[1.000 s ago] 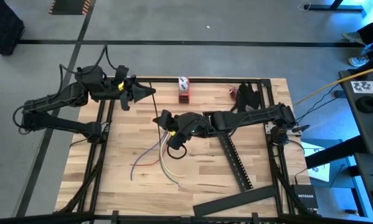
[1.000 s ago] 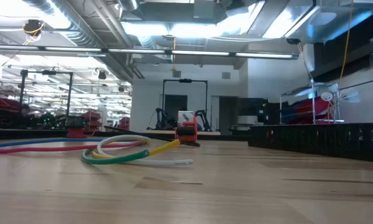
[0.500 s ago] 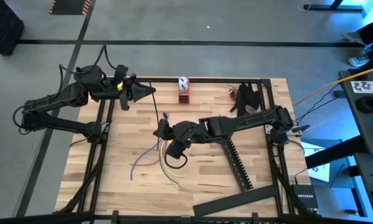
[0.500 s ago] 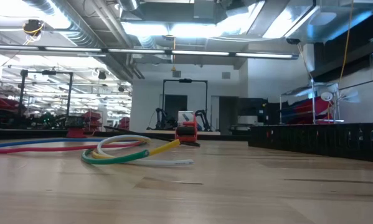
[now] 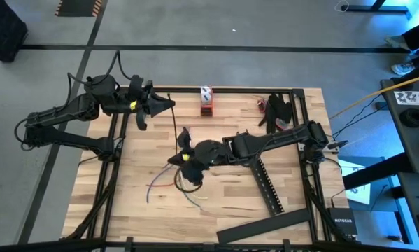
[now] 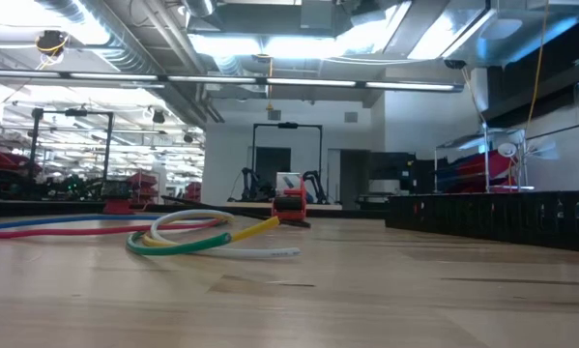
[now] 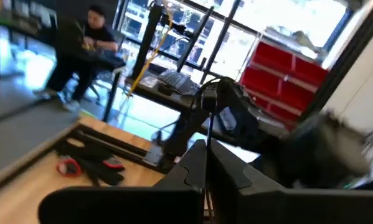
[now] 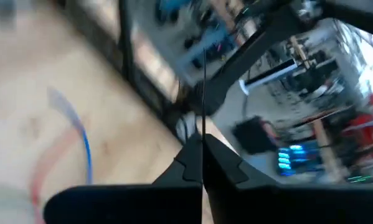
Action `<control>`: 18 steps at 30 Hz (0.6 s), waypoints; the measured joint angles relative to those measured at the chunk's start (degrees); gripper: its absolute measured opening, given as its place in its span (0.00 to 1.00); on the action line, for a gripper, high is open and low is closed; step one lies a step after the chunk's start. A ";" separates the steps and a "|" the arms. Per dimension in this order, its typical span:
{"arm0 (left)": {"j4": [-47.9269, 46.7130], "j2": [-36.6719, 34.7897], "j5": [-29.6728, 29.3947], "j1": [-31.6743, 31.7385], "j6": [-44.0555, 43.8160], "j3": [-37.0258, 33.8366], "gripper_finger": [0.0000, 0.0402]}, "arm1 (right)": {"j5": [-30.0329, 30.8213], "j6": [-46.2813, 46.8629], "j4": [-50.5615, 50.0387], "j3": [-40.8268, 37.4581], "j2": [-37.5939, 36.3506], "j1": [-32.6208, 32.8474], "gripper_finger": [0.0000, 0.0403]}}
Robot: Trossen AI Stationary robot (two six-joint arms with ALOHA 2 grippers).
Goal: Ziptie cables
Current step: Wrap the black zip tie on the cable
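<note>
The cables (image 5: pixel 178 183) lie loose on the wooden table, a bunch of blue, red, white and yellow-green wires that also shows in the low view (image 6: pixel 188 235); no gripper touches them. A thin black strip (image 5: pixel 174 115) spans the air between my two grippers. My left gripper (image 5: pixel 171 103) is at the far left, shut on the strip. My right gripper (image 5: pixel 182 138) is above the middle of the table, just beyond the cables, also shut on the strip. My left gripper pinches the black strip (image 7: pixel 207 140) between its two shut fingers, near the strip's far end. The fingers lie level and across the strip, which runs on toward my right gripper, clear of the table. My right gripper pinches the strip (image 8: pixel 202 134) between its two shut fingers, at its near end. The fingers slant slightly down from the table's right. The strip leaves them straight toward my left gripper and stays above the table.
A red and white object (image 5: pixel 206 100) stands at the far edge. A long black slotted bar (image 5: pixel 265 180) lies at the right, black parts (image 5: pixel 276 110) at the far right corner, another black bar (image 5: pixel 265 226) at the near right. A person (image 7: pixel 86 43) sits beyond the table.
My right gripper has moved a little toward the table's near edge and down, rolled about its own axis, and its fingers have come together on the near end of the black strip. My left gripper has rolled slightly in place. The cables have not moved.
</note>
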 joint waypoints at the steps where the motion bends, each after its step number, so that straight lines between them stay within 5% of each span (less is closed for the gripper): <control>1: -0.39 -0.01 -0.48 -0.11 2.24 0.00 0.00 | -1.03 4.19 1.33 0.00 -0.27 -0.38 0.00; 11: -2.71 -0.07 -2.65 -0.11 28.51 0.04 0.00 | -9.33 52.81 9.88 0.04 -4.07 -8.24 0.00; 18: -5.31 -0.99 -3.74 -0.16 45.78 0.04 0.00 | -10.58 69.99 13.11 0.02 -4.48 -10.52 0.00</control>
